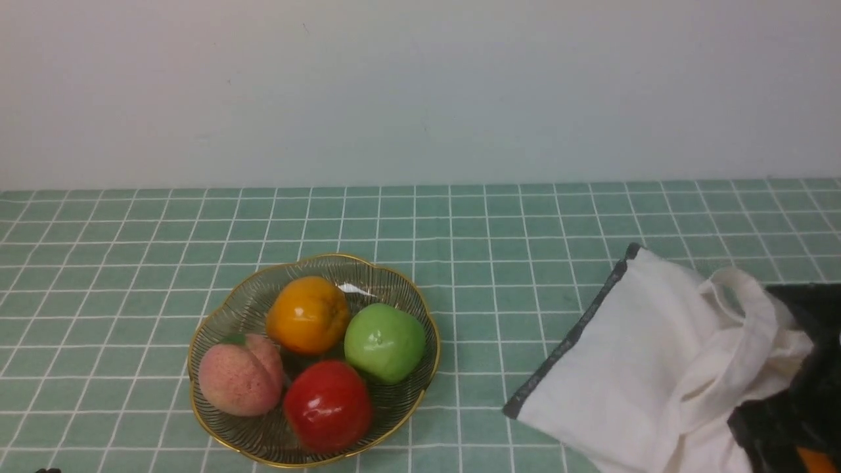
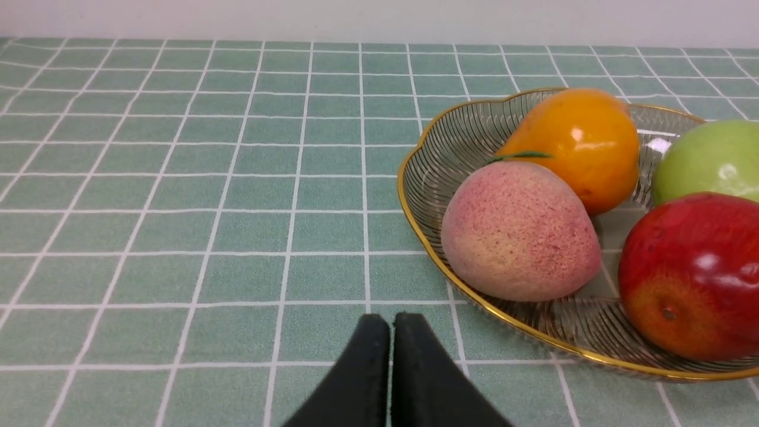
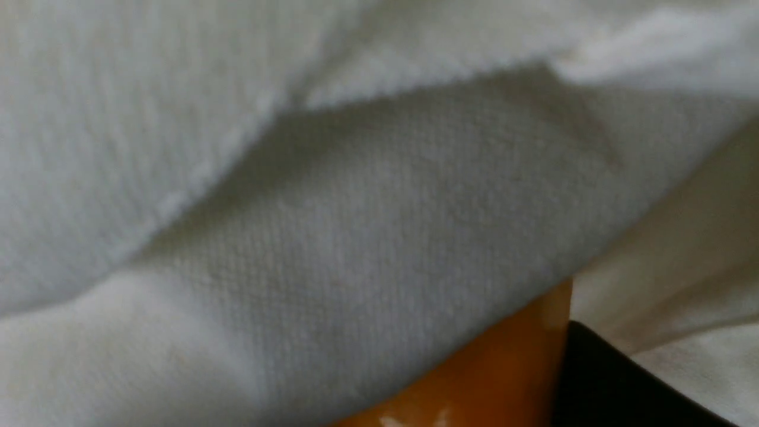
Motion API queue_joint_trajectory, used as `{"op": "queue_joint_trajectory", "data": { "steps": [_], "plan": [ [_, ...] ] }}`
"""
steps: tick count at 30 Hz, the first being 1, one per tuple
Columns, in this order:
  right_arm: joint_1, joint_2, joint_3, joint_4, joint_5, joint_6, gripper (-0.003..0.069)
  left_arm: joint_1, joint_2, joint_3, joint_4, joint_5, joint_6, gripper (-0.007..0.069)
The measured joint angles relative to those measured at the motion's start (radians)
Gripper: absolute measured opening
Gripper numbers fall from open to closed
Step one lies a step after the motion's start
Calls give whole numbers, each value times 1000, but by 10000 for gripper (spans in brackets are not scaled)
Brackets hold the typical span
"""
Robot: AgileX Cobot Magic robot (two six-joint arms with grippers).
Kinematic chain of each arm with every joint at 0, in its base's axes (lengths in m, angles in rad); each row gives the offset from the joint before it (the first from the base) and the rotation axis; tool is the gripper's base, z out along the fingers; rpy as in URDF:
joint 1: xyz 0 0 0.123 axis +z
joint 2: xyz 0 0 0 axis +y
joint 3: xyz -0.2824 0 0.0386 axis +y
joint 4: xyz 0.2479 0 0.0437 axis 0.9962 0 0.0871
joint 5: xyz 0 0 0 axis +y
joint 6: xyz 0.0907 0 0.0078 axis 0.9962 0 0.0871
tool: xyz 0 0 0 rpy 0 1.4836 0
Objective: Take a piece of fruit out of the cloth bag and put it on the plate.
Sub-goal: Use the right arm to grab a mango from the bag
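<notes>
The right tool (image 1: 803, 420) is pushed into the mouth of the cloth bag (image 1: 644, 368) at the near right corner of the green tiled counter (image 1: 525, 230). Its jaws stand wide. The piece of fruit (image 3: 504, 373), glossy orange, rests against one dark finger (image 3: 599, 379). Folds of cloth cover the rest of it, so it is unclear whether the fruit is gripped or which way its long axis runs.

The plate (image 1: 250, 302) lies well apart to the left, nearer the left arm. It holds a round orange fruit, a green apple, a red apple and a peach.

The left tool (image 2: 390, 323) is pressed closed and empty, low over bare counter just left of the plate. Judging from this, the right arm must lift the fruit clear and carry it left.
</notes>
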Motion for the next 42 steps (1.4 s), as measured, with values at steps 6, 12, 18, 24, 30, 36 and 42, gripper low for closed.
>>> {"op": "queue_joint_trajectory", "data": {
  "steps": [6,12,18,24,30,36,42],
  "plan": [
    [0,-185,4,61,10,-39,534,0,0,0,0,0,0,-8],
    [0,-294,-32,52,24,-63,534,0,0,0,0,0,0,-8],
    [0,-251,-32,-27,34,-66,534,0,0,0,0,0,0,-8],
    [0,-113,-32,6,33,-78,534,0,0,0,0,0,0,-8],
    [0,0,-32,14,-17,-59,540,0,0,0,0,0,0,-8],
    [0,11,-33,13,1,-32,599,0,0,0,0,0,0,-8],
    [0,14,46,-22,-34,-26,604,0,0,0,0,0,0,-8]
  ]
}}
